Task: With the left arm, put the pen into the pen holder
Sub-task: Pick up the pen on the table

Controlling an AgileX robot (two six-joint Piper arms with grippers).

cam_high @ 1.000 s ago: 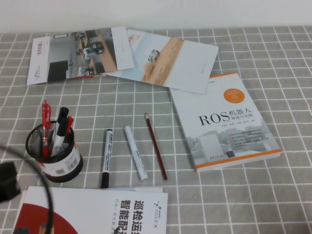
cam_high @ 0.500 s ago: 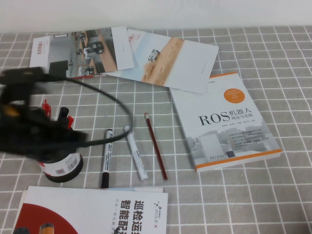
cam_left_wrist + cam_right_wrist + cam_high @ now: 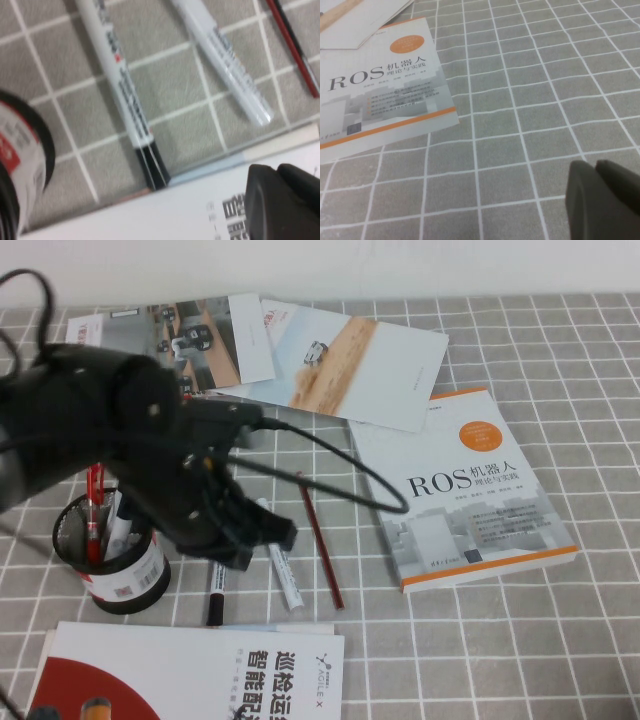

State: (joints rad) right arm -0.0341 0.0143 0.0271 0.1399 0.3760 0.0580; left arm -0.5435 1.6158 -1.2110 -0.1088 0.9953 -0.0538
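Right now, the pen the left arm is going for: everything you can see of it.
The pen is a thick marker with a white barrel printed in dark lettering and a white end cap, plastic by the look of it. It lies flat on the grey checked cloth, beside the pen holder and alongside the black-capped marker, apart from both. Its near white end stops short of the white booklet. The left gripper hangs above it, touching nothing. The right gripper is parked over bare cloth.

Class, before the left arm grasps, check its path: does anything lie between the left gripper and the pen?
Nothing visible does. The left gripper hovers over the pen, which lies bare on the cloth. The black-capped marker lies beside it, apart. The right gripper is parked off by the ROS book.
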